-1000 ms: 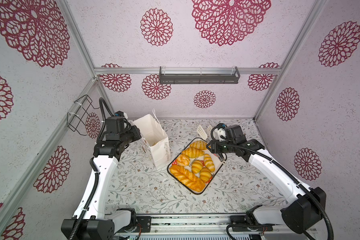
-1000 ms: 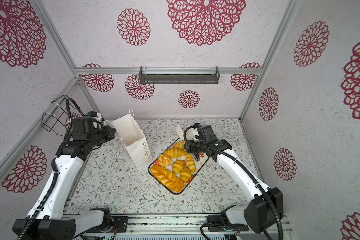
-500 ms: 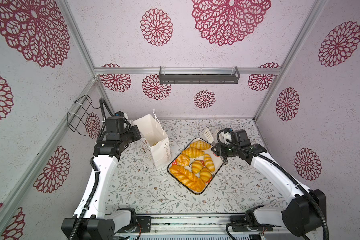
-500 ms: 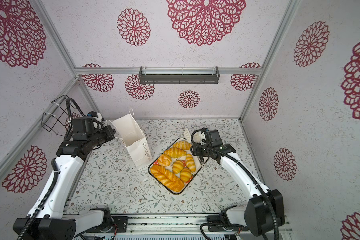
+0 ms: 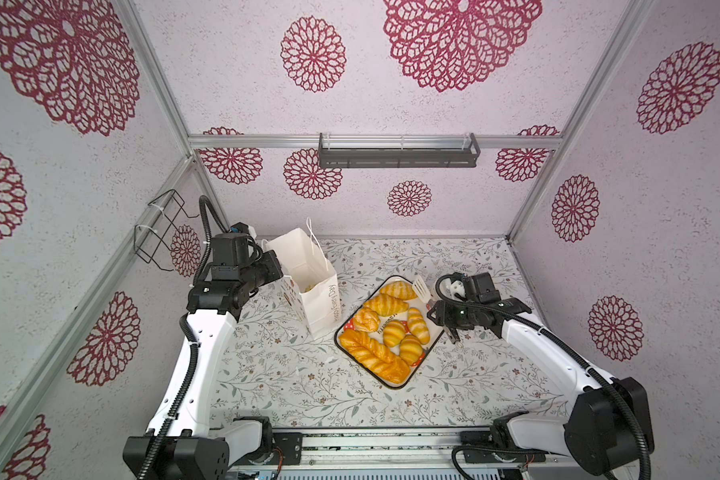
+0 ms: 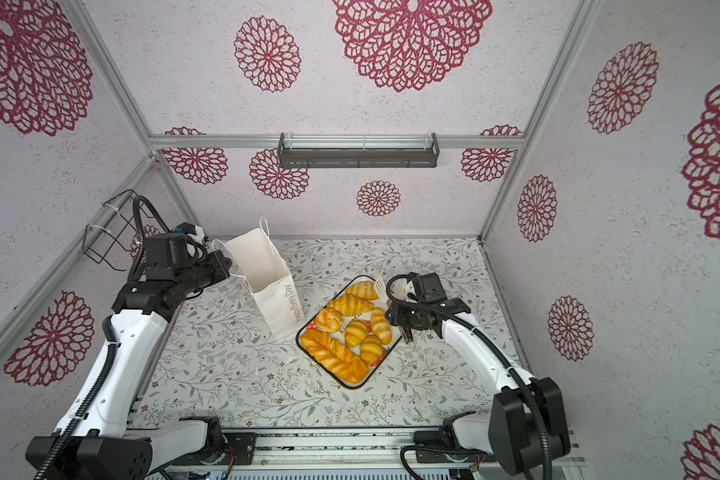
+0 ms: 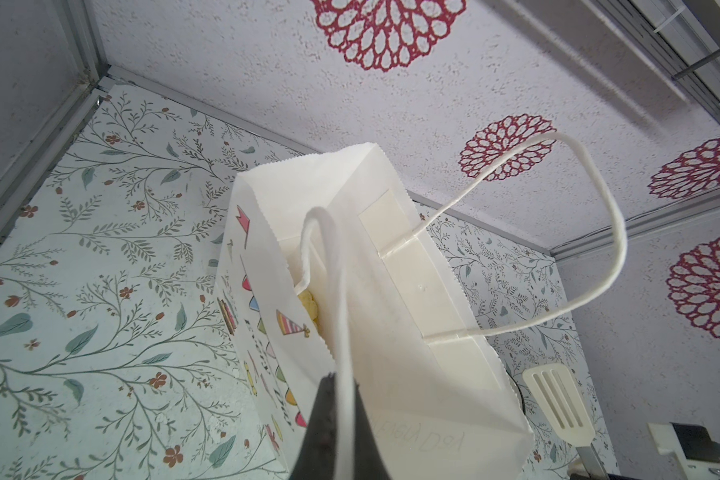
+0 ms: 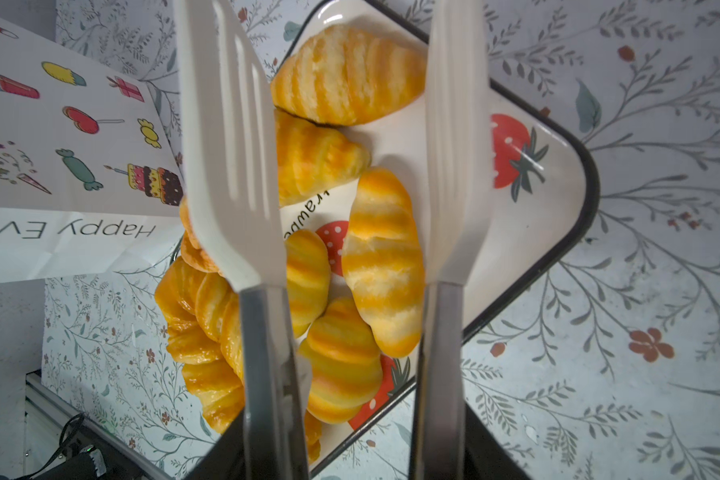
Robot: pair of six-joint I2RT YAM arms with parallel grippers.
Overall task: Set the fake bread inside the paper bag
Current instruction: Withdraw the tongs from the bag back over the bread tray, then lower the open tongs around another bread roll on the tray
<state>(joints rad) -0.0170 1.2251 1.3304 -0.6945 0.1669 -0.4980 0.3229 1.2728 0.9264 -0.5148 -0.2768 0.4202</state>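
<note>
While most of the bread (image 5: 385, 328) lies on the tray (image 8: 558, 199), a little right of the centre in both top views, one yellow piece (image 7: 308, 301) is already inside the bag (image 5: 312, 291), seen low between its walls in the left wrist view. On the tray the long plaited loaf (image 5: 373, 359) lies along the lower left edge. The croissants and small rolls are packed close above it, and several of them touch. The bag stands upright on the flowered table (image 5: 292, 374), just beside the upper left edge of the tray and left of the centre in both top views, with its mouth open upward. The left gripper (image 7: 341, 388) is fully closed on the near cord handle (image 7: 336, 324) of the bag, and the cord runs up out of the dark jaws. The far handle (image 7: 599, 232) loops free. The right gripper (image 5: 435, 311) is at the right edge of the tray and holds a pair of tongs (image 8: 229, 166), its jaws partly apart around the two metal arms. The white slotted blades of the tongs stand apart above the bread; whether they touch any piece I cannot tell.
</note>
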